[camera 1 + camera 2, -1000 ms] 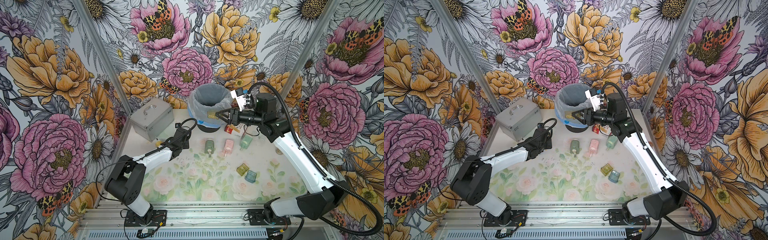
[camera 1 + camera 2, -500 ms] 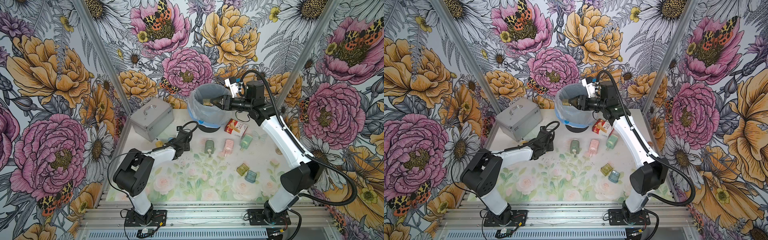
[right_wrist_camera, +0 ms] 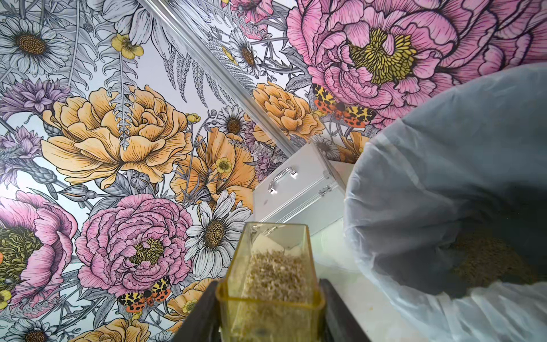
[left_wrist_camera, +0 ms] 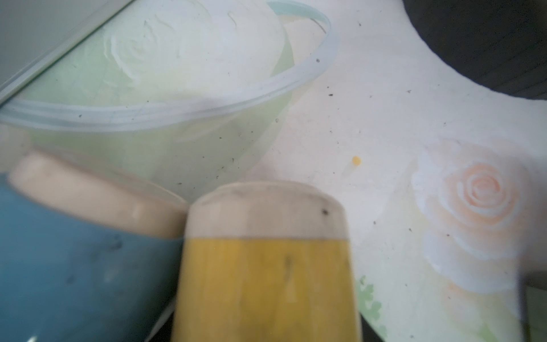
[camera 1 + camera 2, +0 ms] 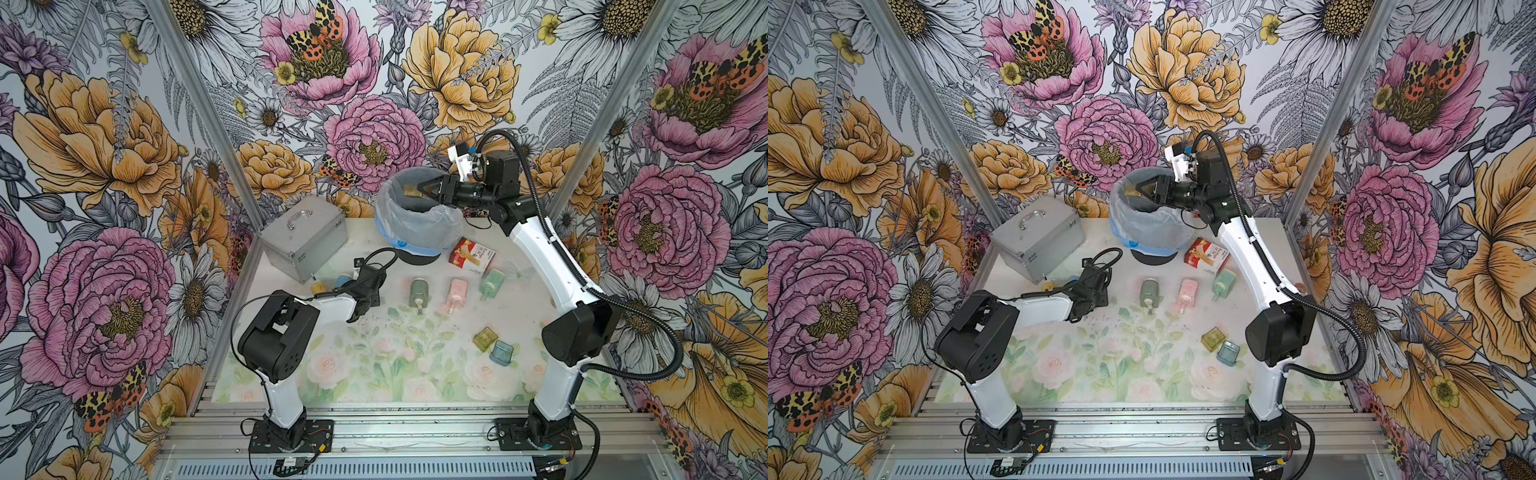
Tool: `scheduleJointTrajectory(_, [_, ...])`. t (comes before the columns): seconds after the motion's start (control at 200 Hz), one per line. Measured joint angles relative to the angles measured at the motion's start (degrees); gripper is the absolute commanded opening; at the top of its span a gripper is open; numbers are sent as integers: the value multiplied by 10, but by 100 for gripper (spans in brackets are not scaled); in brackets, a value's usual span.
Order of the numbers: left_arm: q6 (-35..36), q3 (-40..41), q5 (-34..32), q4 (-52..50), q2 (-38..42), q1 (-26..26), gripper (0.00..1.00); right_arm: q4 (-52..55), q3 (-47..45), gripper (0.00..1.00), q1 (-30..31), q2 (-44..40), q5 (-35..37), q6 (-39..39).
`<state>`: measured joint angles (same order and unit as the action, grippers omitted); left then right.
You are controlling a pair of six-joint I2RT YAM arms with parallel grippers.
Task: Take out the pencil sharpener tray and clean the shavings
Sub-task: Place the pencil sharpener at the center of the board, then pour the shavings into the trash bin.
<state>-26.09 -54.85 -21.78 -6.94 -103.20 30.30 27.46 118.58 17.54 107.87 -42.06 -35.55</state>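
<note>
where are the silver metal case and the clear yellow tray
silver metal case [image 5: 320,226]: in a top view, on its top face
clear yellow tray [image 3: 266,303]: right wrist view, on its near rim

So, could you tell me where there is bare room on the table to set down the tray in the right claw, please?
The front of the mat, between the left arm and the loose yellow tray and blue tray, is bare. The back is crowded: silver case, bin, red box, three sharpeners.
</note>
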Motion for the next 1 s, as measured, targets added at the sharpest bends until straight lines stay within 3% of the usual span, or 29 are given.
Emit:
scheduleJointTrajectory(0.54, [-10, 0, -4, 4, 0, 11, 65, 0, 89, 20, -11, 72, -12, -75])
scheduleJointTrajectory(1.001, [-10, 0, -37, -8, 28, 29, 66, 1, 95, 20, -19, 94, 3, -175])
